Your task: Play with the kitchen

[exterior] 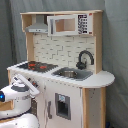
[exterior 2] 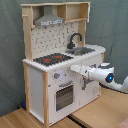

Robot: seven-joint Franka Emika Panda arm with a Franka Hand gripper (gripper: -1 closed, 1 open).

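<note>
Second exterior view: boxy wood-white kitchen point(exterior 2: 50, 75), glossy gripper point(exterior 2: 76, 68)

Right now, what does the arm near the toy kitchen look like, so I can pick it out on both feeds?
The arm is glossy white with rounded, bulbous segments in both exterior views. A glowing blue light marks one joint. Its front end tapers to a slim white tip.

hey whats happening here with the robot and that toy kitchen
A white robot arm is reaching toward the front of a toy kitchen. In the second exterior view its gripper sits just below the counter edge, above the oven door, near the knobs. Nothing appears to be held. The hob, sink and black tap on top are untouched.
</note>
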